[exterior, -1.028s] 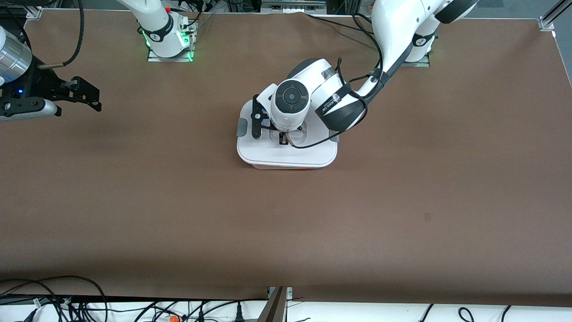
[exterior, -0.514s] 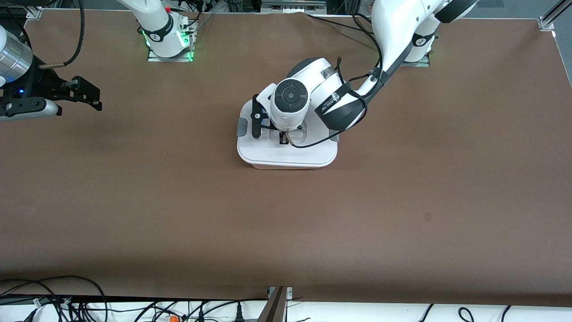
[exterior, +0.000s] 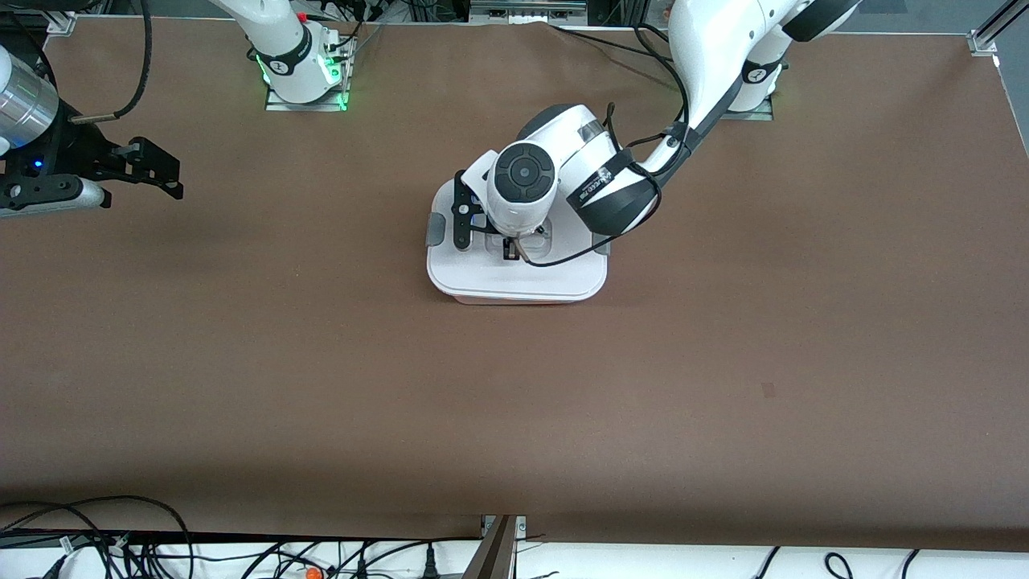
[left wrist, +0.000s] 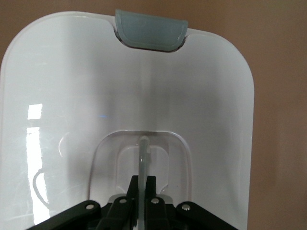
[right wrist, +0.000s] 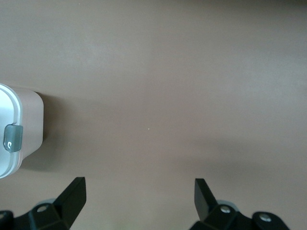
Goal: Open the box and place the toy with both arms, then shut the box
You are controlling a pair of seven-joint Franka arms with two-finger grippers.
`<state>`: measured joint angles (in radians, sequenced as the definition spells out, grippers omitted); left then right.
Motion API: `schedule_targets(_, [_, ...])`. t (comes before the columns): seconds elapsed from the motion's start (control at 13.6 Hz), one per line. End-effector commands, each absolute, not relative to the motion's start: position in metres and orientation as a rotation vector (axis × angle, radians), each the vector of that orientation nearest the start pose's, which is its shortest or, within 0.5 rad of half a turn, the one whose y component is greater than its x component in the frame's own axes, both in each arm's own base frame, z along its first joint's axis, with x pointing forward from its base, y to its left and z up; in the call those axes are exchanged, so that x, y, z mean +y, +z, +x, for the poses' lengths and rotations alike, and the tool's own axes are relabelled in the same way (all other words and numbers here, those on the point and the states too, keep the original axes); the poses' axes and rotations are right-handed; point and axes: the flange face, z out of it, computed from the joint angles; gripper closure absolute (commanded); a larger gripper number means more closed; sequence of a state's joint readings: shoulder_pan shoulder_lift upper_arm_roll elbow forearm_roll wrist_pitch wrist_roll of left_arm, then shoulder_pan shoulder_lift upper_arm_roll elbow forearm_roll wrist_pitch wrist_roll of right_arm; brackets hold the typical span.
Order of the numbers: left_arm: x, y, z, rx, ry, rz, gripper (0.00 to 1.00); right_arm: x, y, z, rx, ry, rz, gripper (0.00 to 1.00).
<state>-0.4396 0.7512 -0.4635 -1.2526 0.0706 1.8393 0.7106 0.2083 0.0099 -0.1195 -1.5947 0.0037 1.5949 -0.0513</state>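
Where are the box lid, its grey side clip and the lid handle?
box lid point(exterior: 490, 277), front view, bare white top.
grey side clip point(left wrist: 150, 31), left wrist view, clip's middle.
lid handle point(left wrist: 143, 155), left wrist view, upright tab above the jaws.

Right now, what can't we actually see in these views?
- Box contents: the white lid is on, so whether the toy is inside cannot be told in any view.
- Left pincer on the lid handle: the arm's wrist covers it in the front view.
- Box in the right wrist view: cut off by the edge, only one corner with a grey clip.
- Right pincer, open: waits over bare table.
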Motion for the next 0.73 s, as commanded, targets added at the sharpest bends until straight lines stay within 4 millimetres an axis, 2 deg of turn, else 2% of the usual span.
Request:
schedule_targets(0.0, [-0.5036, 0.3403, 0.5087, 2.34, 0.271, -2.39, 1.0, 0.0505, 0.6155, 0.5592, -0.205, 0.021, -3.139, 0.0])
schedule_targets(0.29, [-0.5101, 0.3389, 0.5011, 2.337, 0.29, -2.39, 1.0, 0.0537, 0.6158, 0.5592, -0.209, 0.017, -3.133, 0.0])
schedule_targets(0.66, [-0.5042, 0.3346, 0.5059, 2.346, 0.295, -2.374, 1.0, 0.053, 0.6154, 0.5588, -0.207, 0.024, -3.132, 0.0])
